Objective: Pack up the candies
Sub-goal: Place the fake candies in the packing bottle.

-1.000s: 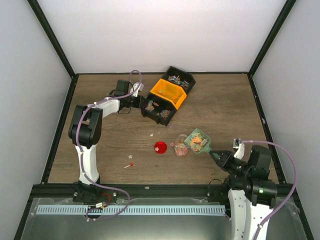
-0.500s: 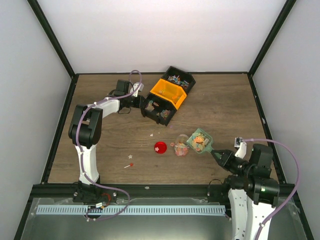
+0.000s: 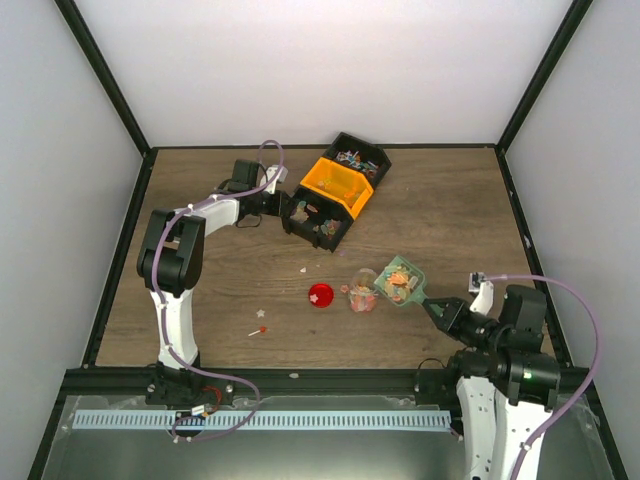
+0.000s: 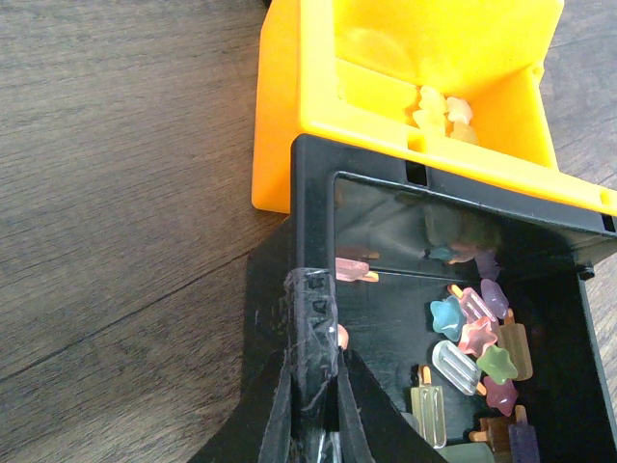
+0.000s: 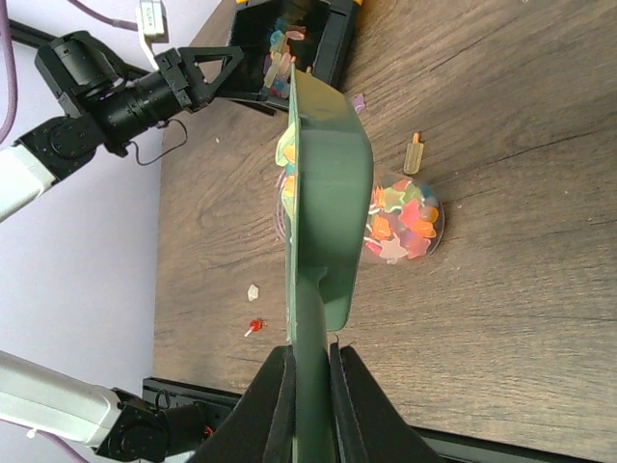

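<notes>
Two grippers are both gripping sth. The left gripper (image 4: 313,371) is pinching the taped near wall of the black bin (image 4: 318,222), jaws nearly shut on the thin edge. A heap of candies (image 4: 475,340) is lying inside that bin, just R of the fingertips, and a few more are sitting in the orange bin (image 4: 386,87) butting against it on the far side. The right gripper (image 5: 310,371) is squeezing the handle of the green scoop (image 5: 328,183), jaws narrow on it. The scoop is tipping on edge w/ its bowl well ahead of the fingers and its lip at the jar (image 5: 410,220); can't tell if they're touching. More candies are showing along the scoop's lip and inside the jar. A stick-type one is lying on the table (image 3: 450,200) beside the jar, w/ a few strays further L. The red lid (image 3: 320,295) is lying flat just L of the jar.
</notes>
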You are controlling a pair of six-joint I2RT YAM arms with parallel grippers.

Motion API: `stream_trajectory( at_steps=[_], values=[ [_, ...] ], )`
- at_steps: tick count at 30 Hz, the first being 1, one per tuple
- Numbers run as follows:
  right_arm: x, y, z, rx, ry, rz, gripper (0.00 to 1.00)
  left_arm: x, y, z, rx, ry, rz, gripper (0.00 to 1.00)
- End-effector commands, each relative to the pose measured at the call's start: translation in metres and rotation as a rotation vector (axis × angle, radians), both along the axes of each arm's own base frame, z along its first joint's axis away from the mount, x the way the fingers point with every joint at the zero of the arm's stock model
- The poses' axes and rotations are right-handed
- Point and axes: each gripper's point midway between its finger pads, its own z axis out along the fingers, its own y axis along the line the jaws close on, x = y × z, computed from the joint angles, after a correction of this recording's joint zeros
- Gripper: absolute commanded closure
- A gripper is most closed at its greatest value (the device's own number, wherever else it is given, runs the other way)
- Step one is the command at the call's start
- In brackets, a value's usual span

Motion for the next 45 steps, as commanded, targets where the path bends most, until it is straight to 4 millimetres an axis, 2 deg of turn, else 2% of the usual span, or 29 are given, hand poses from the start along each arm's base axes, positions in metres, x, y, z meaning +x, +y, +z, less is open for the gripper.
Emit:
stream_trajectory(
  at_steps=[1,14,45],
  values=[
    [0.0,-0.002,0.019,-0.037,-0.072,0.004,0.99,-0.011,0.0,-0.019,0.008,0.05,-0.014,0.96],
    [0.002,-0.007,0.029,-0.082,-0.099,-0.008,0.99,-0.011,0.001,-0.022,0.01,0.052,-0.014,0.96],
    [0.018,-0.014,0.03,-0.151,-0.101,0.017,0.99,-0.012,0.002,-0.03,0.015,0.064,-0.011,0.96]
  ],
)
